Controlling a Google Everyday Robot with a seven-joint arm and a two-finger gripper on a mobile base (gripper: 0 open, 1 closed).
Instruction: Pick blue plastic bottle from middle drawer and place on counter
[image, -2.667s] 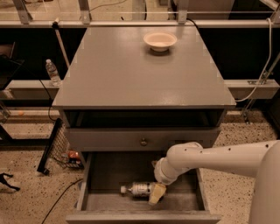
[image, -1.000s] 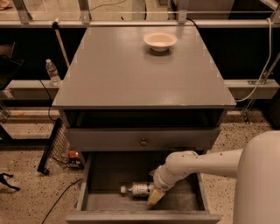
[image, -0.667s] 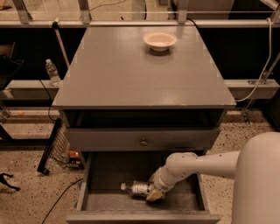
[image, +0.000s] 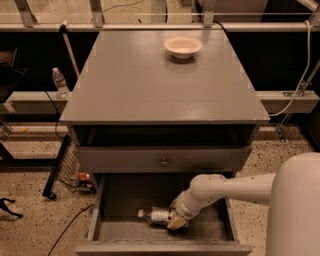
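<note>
No text, brand or number can be read anywhere. The blue plastic bottle (image: 159, 216), lying in the middle drawer (image: 125, 197) at six o'clock, carries a pale label whose dark print is illegible. The gripper (image: 177, 221) sits at the bottle's three o'clock end.

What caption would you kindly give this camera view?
Robot's pincer at small clear plastic bottle lying in open grey drawer.

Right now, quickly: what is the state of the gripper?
Gripper: down in the middle drawer, at the blue plastic bottle; closed.
</note>
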